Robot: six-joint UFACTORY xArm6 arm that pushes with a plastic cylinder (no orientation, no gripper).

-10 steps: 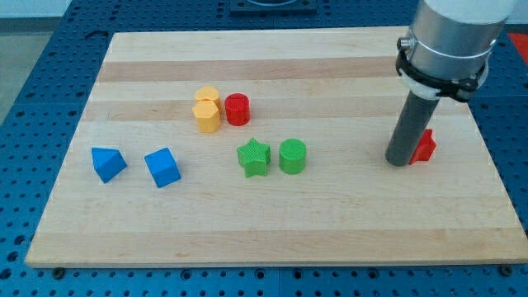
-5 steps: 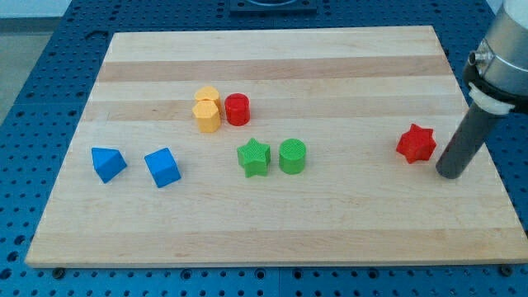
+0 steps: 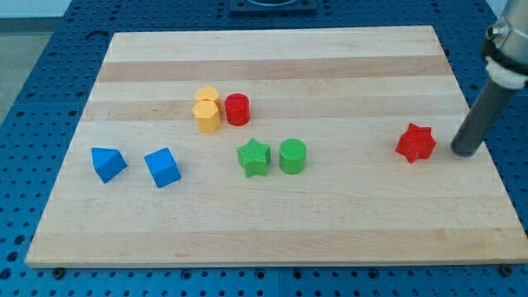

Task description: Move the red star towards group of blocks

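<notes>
A wooden worktop [image 3: 272,231] is shown carrying coloured blocks. The red star [image 3: 415,143] is seen near the view's right edge, well apart from the group. My tip [image 3: 464,153], a plain rod with no tool to open or close, is placed just right of it, not touching.

Two yellow blocks [image 3: 207,110], a red cylinder [image 3: 238,109], a green star [image 3: 254,157] and a green cylinder [image 3: 292,156] are clustered centrally.

A pale wooden tabletop [image 3: 272,223], made of glued strips with lengthwise grain, fills most of the view. It rests on a blue metal base [image 3: 33,99] covered with a regular grid of small dark holes, visible along every edge. At the view's top left a strip of light grey floor [image 3: 33,8] shows. The light is even and soft, casting faint shadows.
</notes>
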